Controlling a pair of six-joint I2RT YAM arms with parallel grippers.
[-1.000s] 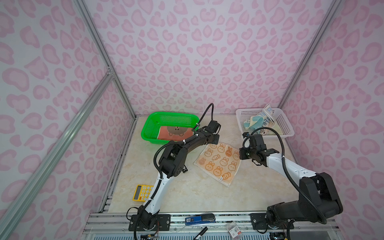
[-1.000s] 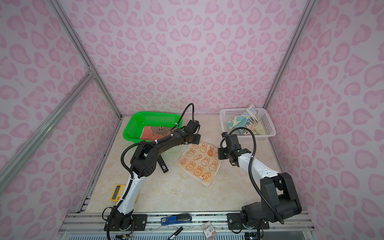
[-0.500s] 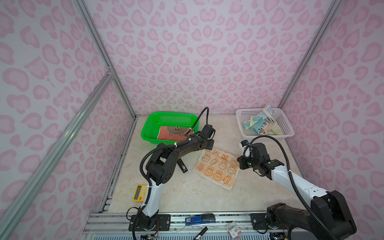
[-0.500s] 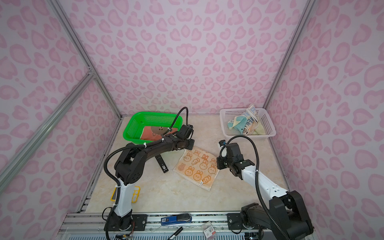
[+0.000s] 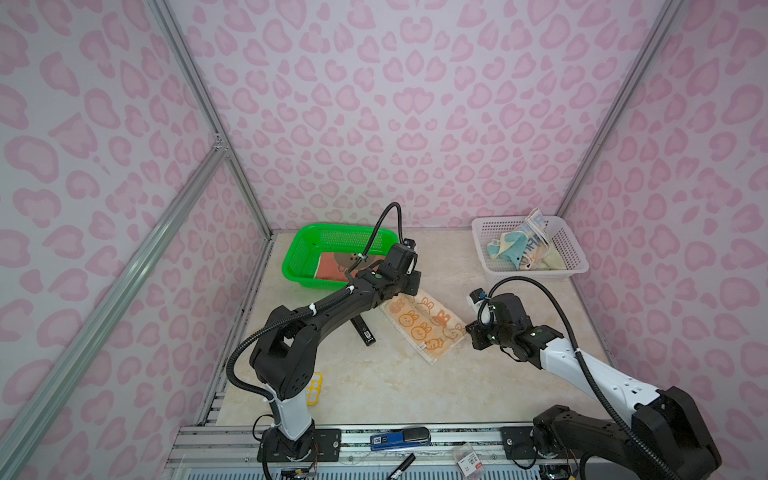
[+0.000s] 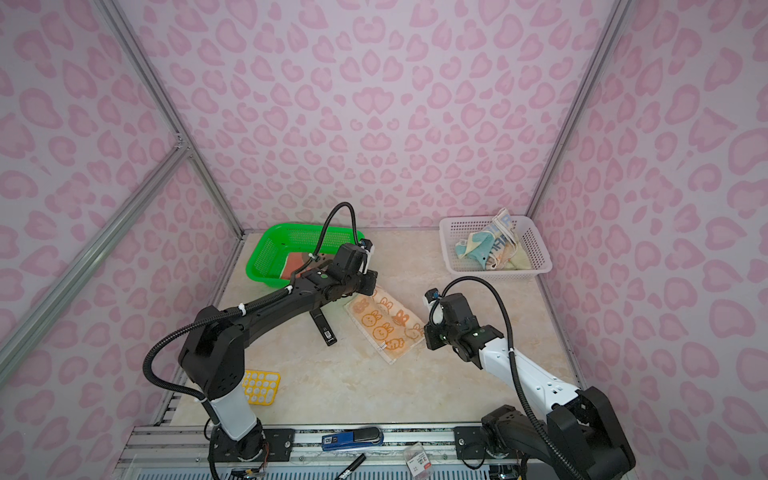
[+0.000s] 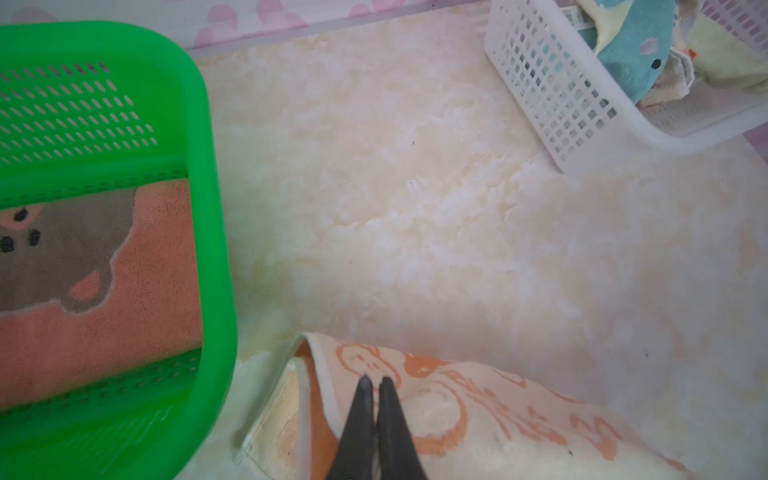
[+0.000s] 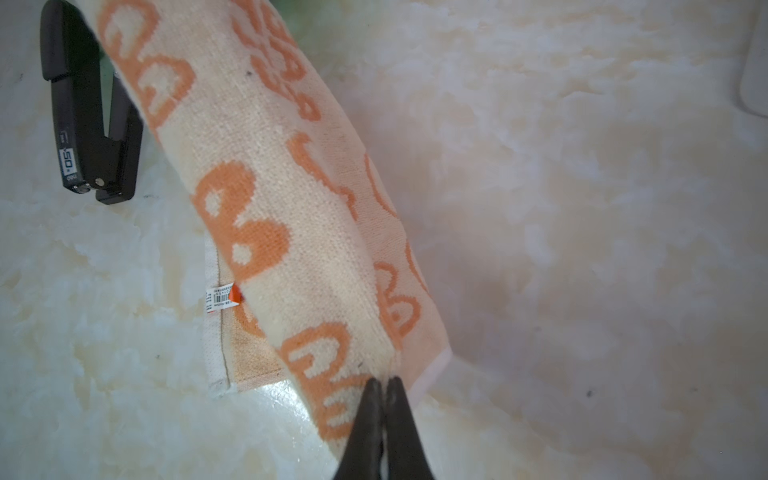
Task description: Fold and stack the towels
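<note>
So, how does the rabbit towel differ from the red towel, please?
The rabbit towel lies on the table, partly folded over, pinched by the left gripper and right gripper; the red towel lies flat in the green basket, untouched. The rabbit towel is beige with small orange faces; the red towel bears one big brown figure. Both are printed cloths.

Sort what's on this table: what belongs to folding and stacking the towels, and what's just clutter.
Job in hand:
- rabbit-print towel on the table
- rust-red towel in the green basket
- crumpled towels in the white basket

Lying about:
- black stapler
- yellow calculator
- black marker by the front rail
</note>
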